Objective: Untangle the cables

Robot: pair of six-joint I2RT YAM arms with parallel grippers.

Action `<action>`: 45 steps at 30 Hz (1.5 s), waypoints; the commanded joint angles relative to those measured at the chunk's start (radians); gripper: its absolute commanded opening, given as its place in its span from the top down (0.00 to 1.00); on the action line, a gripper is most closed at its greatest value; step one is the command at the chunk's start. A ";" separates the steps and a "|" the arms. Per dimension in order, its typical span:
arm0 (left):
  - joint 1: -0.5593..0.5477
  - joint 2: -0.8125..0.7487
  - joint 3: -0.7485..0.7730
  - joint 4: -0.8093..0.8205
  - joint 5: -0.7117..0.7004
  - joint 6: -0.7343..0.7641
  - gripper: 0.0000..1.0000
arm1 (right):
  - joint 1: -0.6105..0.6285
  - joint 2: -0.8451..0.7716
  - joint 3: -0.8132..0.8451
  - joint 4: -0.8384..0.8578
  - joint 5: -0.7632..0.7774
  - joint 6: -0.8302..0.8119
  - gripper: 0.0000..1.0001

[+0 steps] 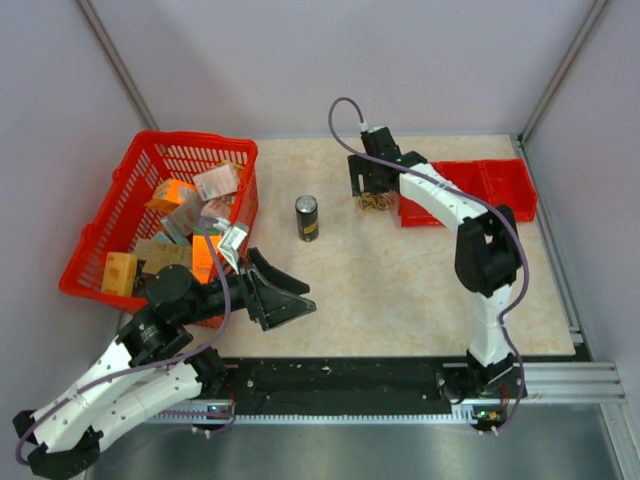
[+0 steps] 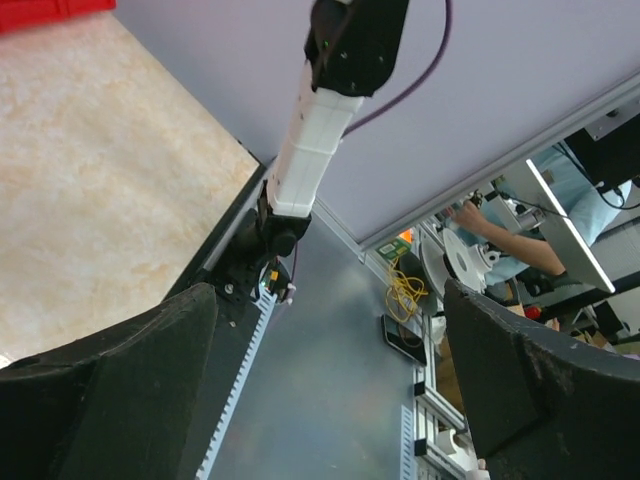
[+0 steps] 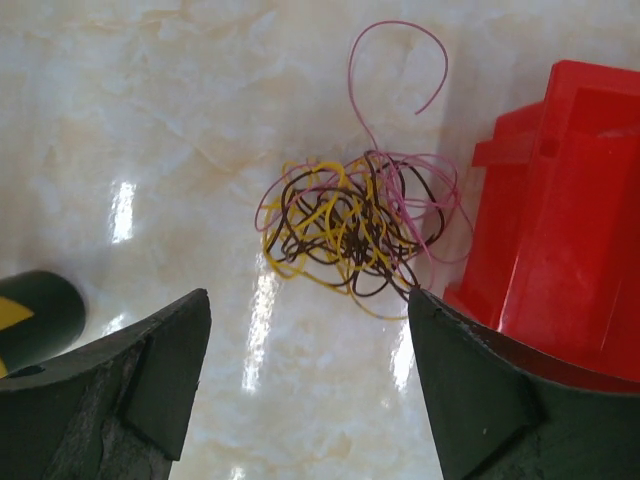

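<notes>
The cables (image 3: 350, 225) are a small tangle of thin yellow, dark brown and pink wires lying on the beige table, right beside a red bin (image 3: 560, 250). In the top view the tangle (image 1: 374, 202) lies just under my right gripper (image 1: 372, 190). My right gripper (image 3: 310, 310) is open and hovers over the tangle's near side, holding nothing. My left gripper (image 1: 290, 293) is open and empty, low at the near left, pointing right. Its wrist view shows its two dark fingers (image 2: 110, 390) and the table's front rail.
A dark can (image 1: 307, 217) stands mid-table, left of the tangle; it also shows in the right wrist view (image 3: 35, 320). A red basket (image 1: 100, 240) of packets stands at the left. The red bin (image 1: 500, 185) sits at the back right.
</notes>
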 commanded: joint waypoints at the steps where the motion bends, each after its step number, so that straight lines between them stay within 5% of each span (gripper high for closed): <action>1: -0.127 0.031 0.004 -0.008 -0.170 0.048 0.03 | -0.016 0.094 0.094 0.053 0.073 -0.040 0.24; 8: -0.215 0.161 0.093 -0.126 -0.275 0.119 0.08 | -0.021 0.167 0.080 0.082 0.055 -0.067 0.27; 11: -0.222 0.192 0.105 -0.140 -0.290 0.123 0.09 | -0.019 0.162 0.051 0.087 0.016 -0.083 0.48; 15: -0.222 0.198 0.094 -0.152 -0.347 0.120 0.09 | -0.003 0.056 -0.128 0.169 -0.015 -0.069 0.95; 16: -0.225 0.203 0.093 -0.159 -0.367 0.120 0.10 | 0.008 0.007 -0.200 0.191 -0.019 -0.057 1.00; 24: -0.222 0.338 0.102 -0.187 -0.413 0.110 0.11 | 0.079 -0.551 -0.913 0.439 -0.356 0.142 1.00; 29: -0.222 0.483 0.110 -0.112 -0.353 0.134 0.19 | 0.080 -0.855 -1.191 0.479 -0.550 0.210 1.00; 38: -0.222 0.792 0.196 -0.087 -0.313 0.263 0.39 | 0.080 -1.103 -1.288 0.380 -0.624 0.218 0.80; 40: -0.216 0.852 0.231 -0.147 -0.342 0.274 0.39 | 0.080 -1.103 -1.293 0.360 -0.593 0.218 0.75; 45: -0.204 0.918 0.266 -0.195 -0.336 0.278 0.22 | 0.080 -1.098 -1.303 0.331 -0.552 0.216 0.60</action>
